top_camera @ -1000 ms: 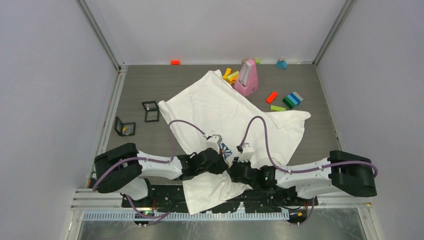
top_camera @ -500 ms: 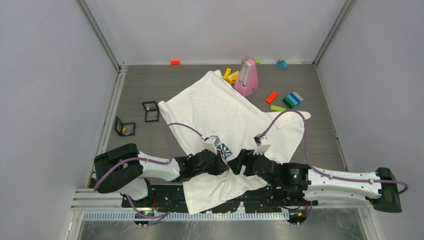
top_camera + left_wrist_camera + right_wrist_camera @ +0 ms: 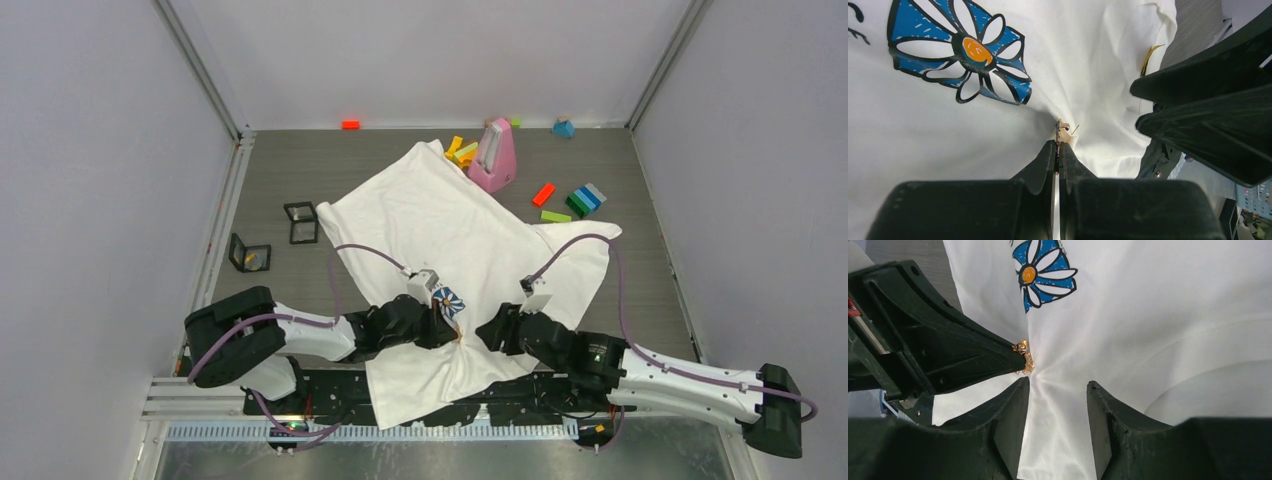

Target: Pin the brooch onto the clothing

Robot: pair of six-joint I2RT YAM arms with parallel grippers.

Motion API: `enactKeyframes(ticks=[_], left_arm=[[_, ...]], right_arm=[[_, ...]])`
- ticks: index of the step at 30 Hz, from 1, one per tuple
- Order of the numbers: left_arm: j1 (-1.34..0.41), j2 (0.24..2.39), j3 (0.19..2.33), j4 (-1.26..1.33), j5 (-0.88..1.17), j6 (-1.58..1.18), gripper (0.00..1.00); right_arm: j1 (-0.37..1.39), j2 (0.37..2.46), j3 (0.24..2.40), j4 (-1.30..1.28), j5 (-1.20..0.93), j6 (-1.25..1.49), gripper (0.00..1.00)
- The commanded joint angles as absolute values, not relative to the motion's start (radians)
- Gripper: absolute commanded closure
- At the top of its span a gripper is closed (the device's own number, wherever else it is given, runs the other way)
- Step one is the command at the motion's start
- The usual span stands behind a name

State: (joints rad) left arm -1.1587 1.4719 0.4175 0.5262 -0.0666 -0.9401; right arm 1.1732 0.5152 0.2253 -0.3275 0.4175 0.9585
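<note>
**A:** Your left gripper point(image 3: 1057, 146) is clamped hard on the small gold glittery brooch point(image 3: 1063, 131). It sits just beside the blue-and-white daisy print point(image 3: 965, 55), on the side nearest the arm bases.

**B:** And the white short-sleeved T-shirt point(image 3: 440, 215) creases in toward that spot. I'd say the brooch is tugging the cloth, but you can't tell from here whether it has gone through.

**A:** Your right gripper point(image 3: 1057, 385) has its jaws apart and holds nothing. A ridge of shirt lies between them, just on the near side of the daisy.

**B:** So here's how to do it well. Close the right jaws on that ridge, close to the brooch but not touching it. Then pull the cloth taut away from the daisy.

**A:** Yes, and keep the left wrist low and steady. Tilt it and you'll only bunch the fabric instead of pinning it.

**B:** On pose, your left arm reaches in low from its base. Its fingers slant down toward the shirt and point past the daisy.

**A:** Your right arm is stretched long and low from the far side. Its wrist is aimed back at the daisy, so the two grippers face each other, near but apart.

**B:** Go gently, because a hard squeeze could drag the shirt off the brooch.
</note>
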Motion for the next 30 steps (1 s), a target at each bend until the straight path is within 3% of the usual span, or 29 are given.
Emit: enactKeyframes(ticks=[1,8,30], left_arm=[[-1.134,1.432,0.414,0.590,-0.005,-0.897,1.00],[-1.116,1.434,0.412,0.608,0.074,-0.879,1.00],[-1.101,1.446,0.413,0.631,0.105,-0.882,1.00]], right_arm=[[1.169,0.601,0.206,-0.119,0.329,0.911,0.53],[1.169,0.748,0.164,0.108,0.276,0.907,0.72],[1.169,0.757,0.117,0.189,0.280,0.909,0.85]])
